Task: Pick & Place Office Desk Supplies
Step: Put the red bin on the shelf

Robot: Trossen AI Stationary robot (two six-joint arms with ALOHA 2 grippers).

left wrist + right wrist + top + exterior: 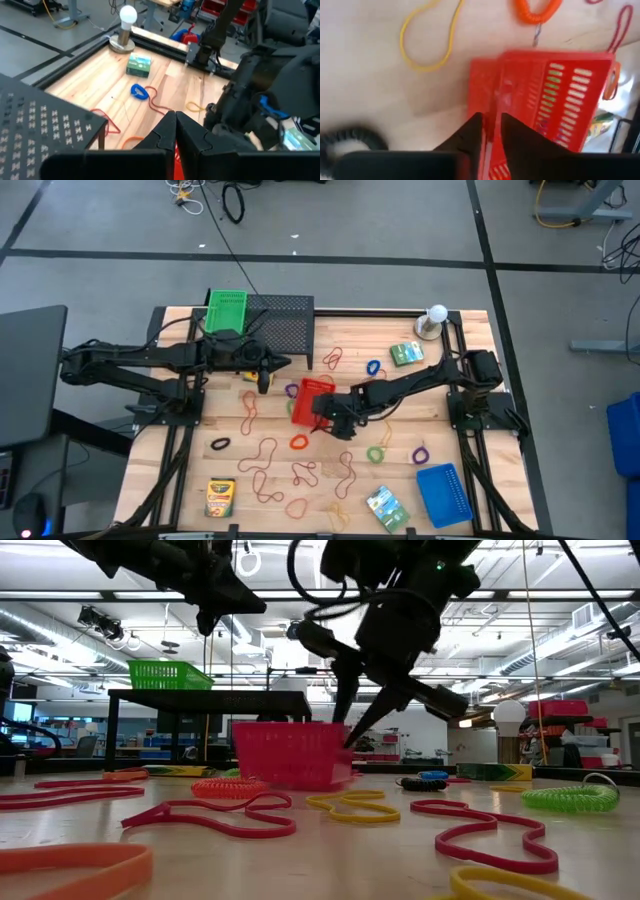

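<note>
A red slotted basket (305, 395) stands mid-table, and my right gripper (320, 414) is partly open around its wall. Thin rubber-band loops in red, orange, yellow, green, purple and black lie scattered over the wood, such as a red one (262, 455) and a green one (376, 453). One crayon box (220, 496) lies near the front edge and another (254, 375) lies under my left arm. Green packets (405, 353) (385, 506) lie on the right. My left gripper (286, 362) hovers shut and empty above the table, beside the black mesh rack (285, 325). My right gripper (490, 127) straddles the red basket's side wall at its top rim (493, 100), with one finger on each face of the wall. The fingers come from above, slanting in from the table's right. In the low view the basket's bottom (290, 780) rests on the table.
A green basket (227, 311) sits on the black mesh rack at the far edge. A white ball on a round base (435, 320) stands at the far right corner. A blue basket (443, 494) lies near the front right. Black rails frame the table.
</note>
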